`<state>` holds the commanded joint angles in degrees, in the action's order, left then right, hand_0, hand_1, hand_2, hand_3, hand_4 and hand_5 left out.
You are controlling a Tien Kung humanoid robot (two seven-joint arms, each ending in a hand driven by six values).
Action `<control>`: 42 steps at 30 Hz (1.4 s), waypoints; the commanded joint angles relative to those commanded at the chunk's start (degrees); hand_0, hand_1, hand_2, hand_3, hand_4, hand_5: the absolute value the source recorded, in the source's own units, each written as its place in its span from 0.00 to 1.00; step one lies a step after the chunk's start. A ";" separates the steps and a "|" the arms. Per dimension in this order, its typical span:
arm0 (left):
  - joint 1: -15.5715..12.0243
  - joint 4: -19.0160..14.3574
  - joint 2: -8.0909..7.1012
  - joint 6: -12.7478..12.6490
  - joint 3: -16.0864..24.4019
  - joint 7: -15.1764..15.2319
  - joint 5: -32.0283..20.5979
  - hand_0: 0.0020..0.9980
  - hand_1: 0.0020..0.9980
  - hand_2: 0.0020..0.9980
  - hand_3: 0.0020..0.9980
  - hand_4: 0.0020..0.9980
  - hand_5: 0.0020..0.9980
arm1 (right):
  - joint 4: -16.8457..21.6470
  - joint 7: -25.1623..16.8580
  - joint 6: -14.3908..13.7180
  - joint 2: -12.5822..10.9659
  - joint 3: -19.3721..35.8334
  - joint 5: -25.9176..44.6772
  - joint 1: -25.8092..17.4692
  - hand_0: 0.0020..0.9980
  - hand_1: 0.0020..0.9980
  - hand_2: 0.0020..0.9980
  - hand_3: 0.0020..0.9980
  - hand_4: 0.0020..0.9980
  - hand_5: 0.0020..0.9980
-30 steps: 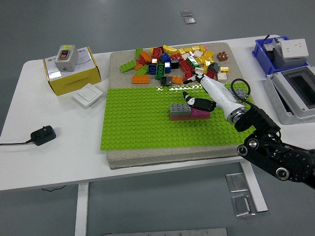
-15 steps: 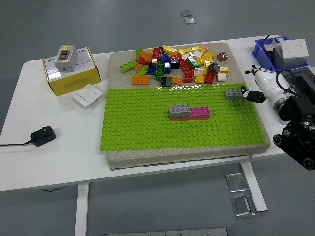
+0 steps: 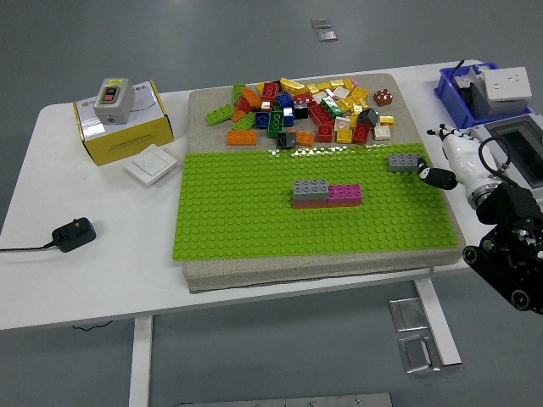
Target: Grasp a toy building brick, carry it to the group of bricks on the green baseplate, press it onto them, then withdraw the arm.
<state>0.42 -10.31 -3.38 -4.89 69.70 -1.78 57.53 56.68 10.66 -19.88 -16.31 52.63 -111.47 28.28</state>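
Note:
The green baseplate (image 3: 254, 212) lies on a beige pad. A group of bricks stands at its middle: a grey brick (image 3: 310, 190) and a magenta brick (image 3: 345, 194) on a lower layer. A lone grey brick (image 3: 404, 163) sits at the plate's right edge. A pile of loose bricks (image 3: 305, 108) lies behind the plate. My right hand (image 3: 441, 161) is off the plate's right edge, white with dark fingertips, fingers relaxed and holding nothing. Its thumb tip is just right of the lone grey brick. My left arm is out of view.
A yellow box (image 3: 123, 123) with a grey switch unit on top and a white wall switch (image 3: 152, 164) lie at the left. A black plug (image 3: 74, 232) lies near the left front. A blue bin (image 3: 475, 89) and a grey enclosure (image 3: 517, 161) stand at the right.
My right hand left the brick group at the plate's middle and pulled back right, off the plate's edge. The grey and magenta bricks stay on the plate.

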 joint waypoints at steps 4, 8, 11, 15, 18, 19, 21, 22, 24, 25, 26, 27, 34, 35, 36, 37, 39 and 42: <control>-0.28 0.00 -0.15 -0.01 0.18 0.03 0.39 0.66 0.66 0.56 0.59 0.17 0.64 | 5.76 -2.11 -2.02 2.82 7.74 -0.34 -4.90 0.90 0.90 0.91 0.83 0.53 0.39; -0.14 0.00 -0.05 -0.02 -0.57 0.60 -0.34 0.66 0.66 0.57 0.59 0.17 0.64 | 11.01 -4.77 -3.76 4.33 13.76 3.11 -9.20 0.84 0.84 0.85 0.80 0.53 0.40; -0.13 0.00 0.04 -0.03 -0.85 0.71 -0.75 0.66 0.66 0.57 0.59 0.17 0.64 | 14.44 -7.49 -5.08 4.72 17.33 6.68 -11.63 0.84 0.84 0.85 0.80 0.53 0.40; -0.17 0.00 0.04 -0.10 -0.25 0.23 -0.35 0.66 0.66 0.57 0.59 0.17 0.64 | 17.14 -9.31 -5.98 4.98 21.22 10.64 -13.20 0.73 0.79 0.81 0.75 0.53 0.40; -0.17 0.00 -0.07 -0.16 -0.26 0.21 -0.52 0.66 0.66 0.57 0.59 0.18 0.64 | 17.00 -9.76 -6.19 5.17 22.06 11.70 -13.75 0.69 0.78 0.80 0.75 0.52 0.39; -0.17 0.00 -0.13 -0.19 -0.28 0.22 -0.58 0.66 0.66 0.57 0.59 0.18 0.64 | 16.80 -9.92 -6.26 5.30 21.99 12.00 -13.92 0.69 0.78 0.80 0.75 0.52 0.39; -0.19 0.00 -0.20 -0.21 -0.33 0.25 -0.70 0.66 0.66 0.57 0.59 0.18 0.64 | 16.59 -10.20 -6.38 5.64 21.79 12.34 -14.25 0.69 0.78 0.80 0.75 0.52 0.39; -0.21 0.00 -0.21 -0.23 -0.34 0.27 -0.75 0.66 0.66 0.57 0.59 0.18 0.64 | 16.58 -10.43 -6.51 5.93 21.70 12.52 -14.51 0.69 0.78 0.80 0.75 0.52 0.39; -0.30 0.00 -0.13 -0.23 -0.30 0.25 -0.74 0.66 0.66 0.57 0.60 0.18 0.64 | 16.81 -11.22 -7.01 6.58 21.46 13.23 -15.22 0.63 0.75 0.79 0.74 0.51 0.39; -0.35 0.00 -0.04 -0.21 -0.25 0.22 -0.67 0.66 0.66 0.57 0.60 0.18 0.64 | 17.01 -11.65 -7.29 6.78 21.27 13.67 -15.55 0.63 0.75 0.79 0.74 0.51 0.39; -0.42 0.00 0.08 -0.21 -0.14 0.17 -0.53 0.66 0.66 0.57 0.60 0.18 0.64 | 17.26 -12.14 -7.60 6.94 20.96 14.19 -15.92 0.63 0.75 0.79 0.74 0.51 0.39; -0.47 0.00 0.16 -0.21 -0.04 0.15 -0.41 0.66 0.66 0.57 0.60 0.18 0.64 | 17.41 -12.48 -7.82 7.02 20.70 14.51 -16.18 0.63 0.75 0.79 0.74 0.51 0.39; -0.22 0.00 0.24 -0.39 0.43 0.33 -0.10 0.66 0.66 0.58 0.60 0.18 0.64 | 13.16 -11.79 -8.82 6.33 18.62 9.74 -14.52 0.63 0.74 0.78 0.72 0.50 0.39; -0.10 0.00 0.26 -0.41 0.43 0.35 -0.07 0.66 0.66 0.58 0.60 0.18 0.64 | 12.03 -11.88 -9.10 6.18 18.51 9.30 -14.10 0.63 0.74 0.78 0.72 0.50 0.39; 0.04 0.00 0.29 -0.43 0.35 0.41 -0.15 0.66 0.66 0.58 0.60 0.19 0.64 | 10.97 -12.19 -9.48 6.07 18.54 9.25 -13.86 0.39 0.58 0.76 0.71 0.49 0.37; 0.19 0.00 0.32 -0.46 0.20 0.53 -0.33 0.66 0.66 0.58 0.60 0.19 0.64 | 10.04 -12.70 -9.97 6.01 18.70 9.43 -13.77 0.39 0.58 0.76 0.71 0.49 0.37; 0.44 0.00 0.40 -0.51 0.04 0.71 -0.53 0.66 0.66 0.58 0.60 0.19 0.64 | 9.20 -14.30 -11.24 6.08 19.09 10.15 -13.98 0.39 0.58 0.76 0.71 0.49 0.37; 0.53 0.00 0.65 -0.50 0.41 0.42 0.07 0.66 0.66 0.58 0.60 0.19 0.64 | 10.33 -16.86 -12.88 6.39 18.81 12.39 -14.82 0.39 0.54 0.74 0.71 0.50 0.37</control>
<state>0.95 -10.31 -2.73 -5.39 70.11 -1.36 57.60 67.01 -6.20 -32.76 -9.92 71.44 -99.08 13.45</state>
